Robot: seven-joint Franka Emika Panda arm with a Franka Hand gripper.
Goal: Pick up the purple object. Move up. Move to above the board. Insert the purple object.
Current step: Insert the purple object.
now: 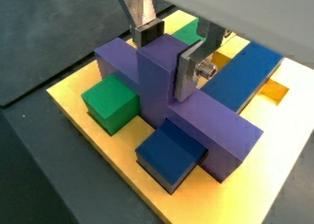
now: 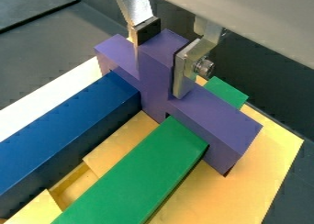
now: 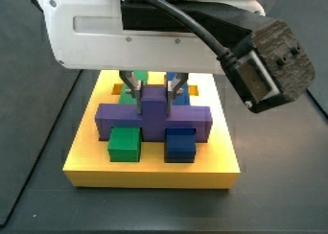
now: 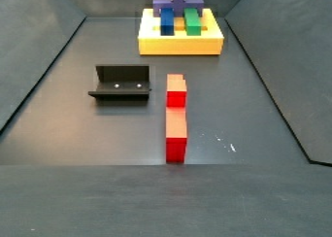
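Note:
The purple object lies across the yellow board, seated among the other pieces with its raised block pointing up. It shows in both wrist views and both side views. My gripper straddles the raised block, with one silver finger flat against one side and the dark pad of the other against the opposite side. It is shut on the block. The gripper is out of frame except for its fingertips in a side view where the board stands at the far end.
On the board, a green block and a blue block flank the purple bar. A long dark blue bar and a green bar lie on its other side. The black fixture and a red bar are on the floor.

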